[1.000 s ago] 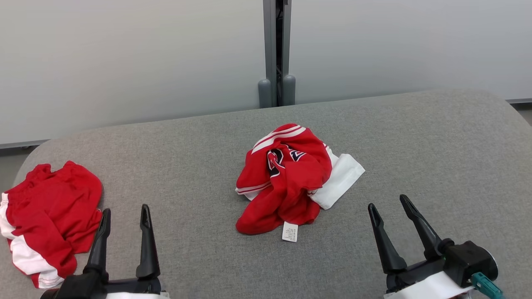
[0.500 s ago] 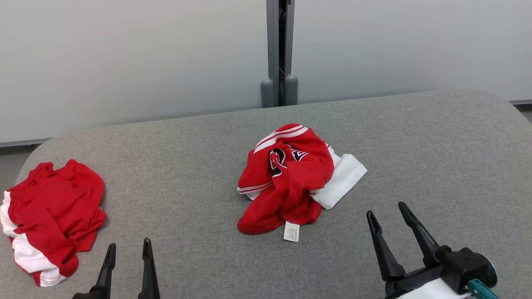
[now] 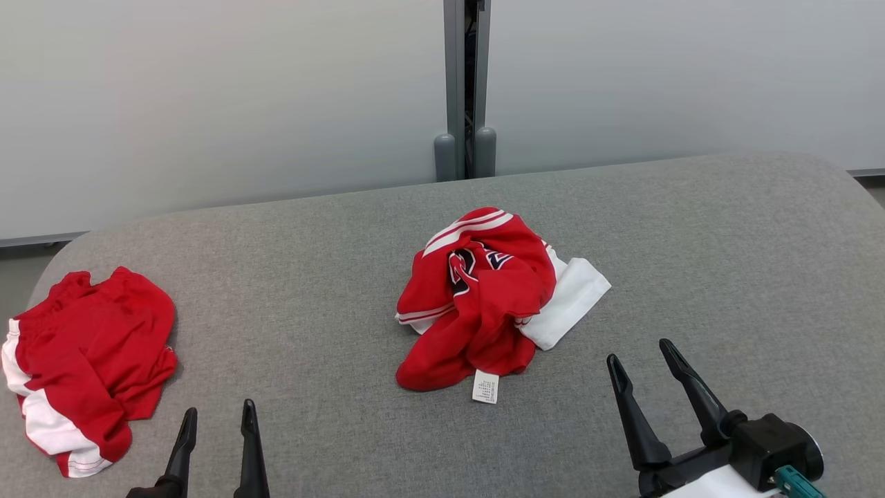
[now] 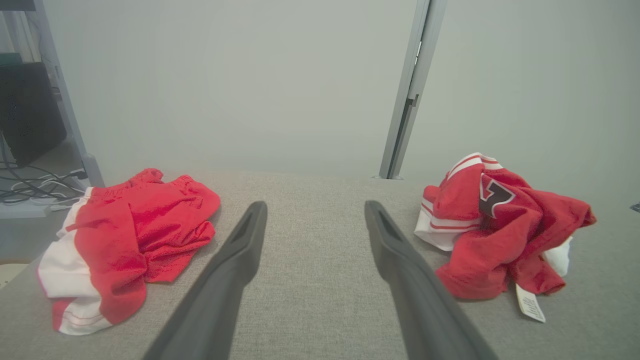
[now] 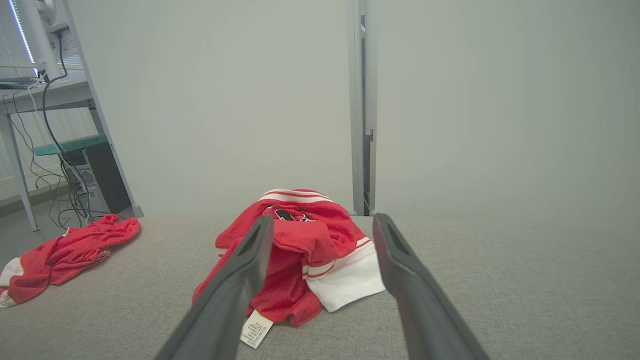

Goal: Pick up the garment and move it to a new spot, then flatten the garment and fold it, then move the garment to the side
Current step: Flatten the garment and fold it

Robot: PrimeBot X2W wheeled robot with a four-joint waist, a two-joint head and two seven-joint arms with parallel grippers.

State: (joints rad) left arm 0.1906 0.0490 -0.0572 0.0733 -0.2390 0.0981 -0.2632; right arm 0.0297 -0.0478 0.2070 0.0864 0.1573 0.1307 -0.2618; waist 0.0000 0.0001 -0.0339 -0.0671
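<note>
While garment (image 3: 477,297) lies crumpled on table (image 3: 726,242), left hand (image 3: 218,408), right hand (image 3: 638,351) gape (both empty).

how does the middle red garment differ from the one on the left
The middle garment is bunched into a taller heap; the left garment lies flatter. The middle garment shows dark lettering and a white tag; the left garment shows neither. Both are red with white trim, crumpled.
</note>
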